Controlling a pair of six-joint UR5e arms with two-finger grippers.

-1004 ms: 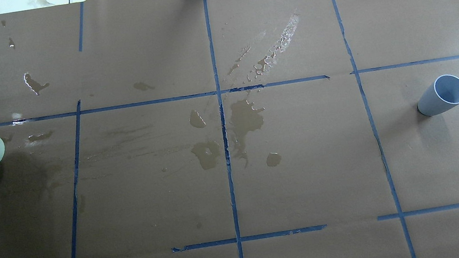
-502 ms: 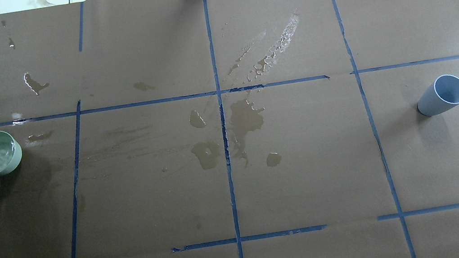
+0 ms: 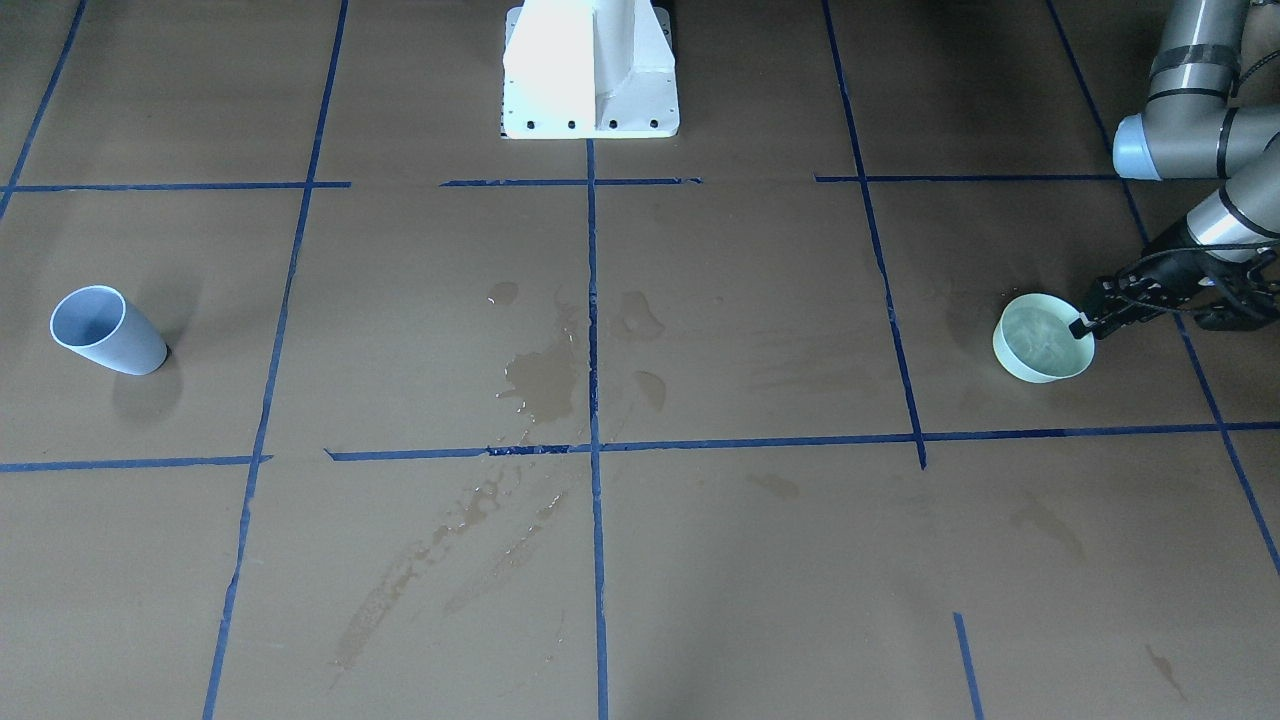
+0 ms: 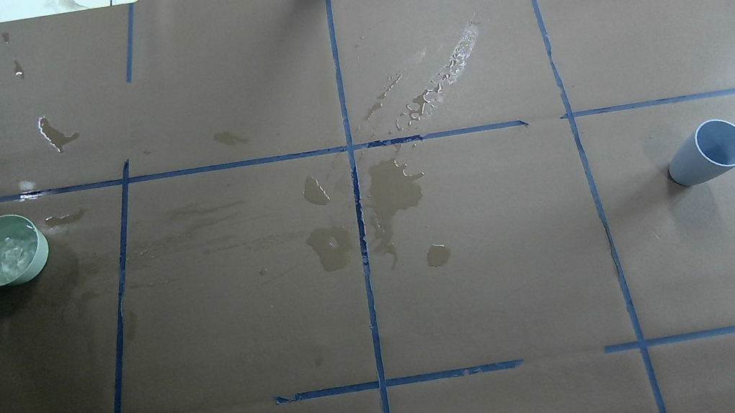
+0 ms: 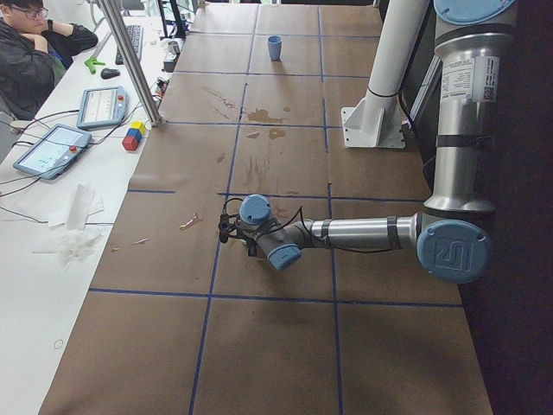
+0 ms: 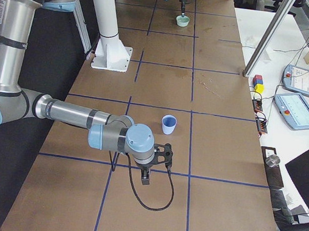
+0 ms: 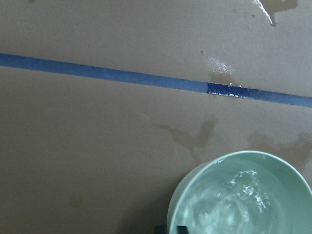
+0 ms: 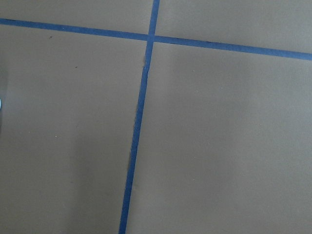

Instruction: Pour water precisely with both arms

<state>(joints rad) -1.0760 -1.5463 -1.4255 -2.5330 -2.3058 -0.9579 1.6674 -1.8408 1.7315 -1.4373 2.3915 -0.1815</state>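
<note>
The water (image 7: 234, 200) is sitting shallow and rippling in a pale green bowl (image 4: 33, 269) close to the tabletop's edge on the robot's left, about midway between the near and far edges. The left claw (image 3: 1082, 326) is at the bowl's rim, opening to let go of it. The bowl is resting on the paper.

The step in hand is probably releasing the bowl after bringing it slightly inward. Since the surface is already trembling, the left arm is best moving slowly and, in any later pour, holding the rim level, tipping only once the lip opposite the claw is standing over the receiving mouth.

That receiver is likely the pale blue cup (image 4: 706, 154), standing upright near the opposite edge, well apart from the bowl. The right claw (image 6: 145, 178) is hanging near it, pointing down; how far it is open cannot be told.

Brown paper is covering the tabletop, with blue tape (image 4: 370, 293) dividing it into squares. Dark wet stains (image 4: 394, 191) are spreading round the centre. A white pedestal (image 3: 590, 70) is standing at the robot's edge. Beyond the far edge, a side bench is carrying control tablets (image 5: 54, 149) and coloured blocks (image 5: 132, 137), and a person (image 5: 34, 52) is sitting there.
</note>
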